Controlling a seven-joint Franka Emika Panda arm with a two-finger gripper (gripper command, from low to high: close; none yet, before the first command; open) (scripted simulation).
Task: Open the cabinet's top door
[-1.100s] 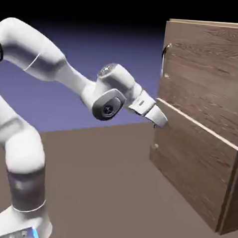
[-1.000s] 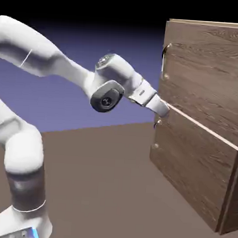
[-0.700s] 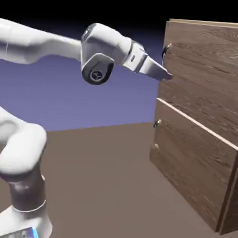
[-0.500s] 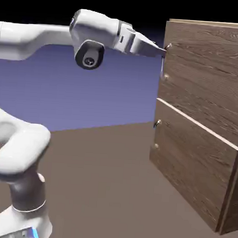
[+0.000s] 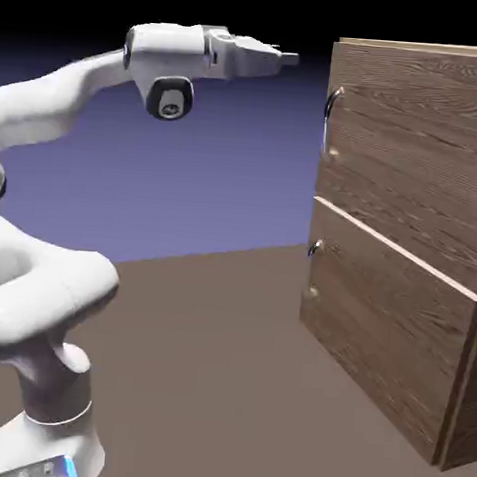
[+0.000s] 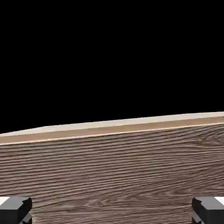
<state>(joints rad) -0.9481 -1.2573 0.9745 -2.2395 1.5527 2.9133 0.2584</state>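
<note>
Overall, the dark wood-grain cabinet (image 5: pixel 407 254) fills three o'clock in the exterior view, its top door (image 5: pixel 414 145) shut above the lower door (image 5: pixel 387 323). The white Franka arm (image 5: pixel 48 299) reaches from nine; its gripper (image 5: pixel 295 59) (jaws wide, nothing between) hovers apart, at ten o'clock from the arched metal handle (image 5: pixel 329 119).

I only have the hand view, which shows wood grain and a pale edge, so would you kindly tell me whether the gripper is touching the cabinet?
Observer: No, the exterior view shows a gap between the gripper and the cabinet.
Operator: Thank you. Where is the top door's handle from there?
Observer: The handle is lower than the gripper, near the top door's edge on the exterior view's left.
Operator: And is that door open?
Observer: No, it looks shut.
</note>
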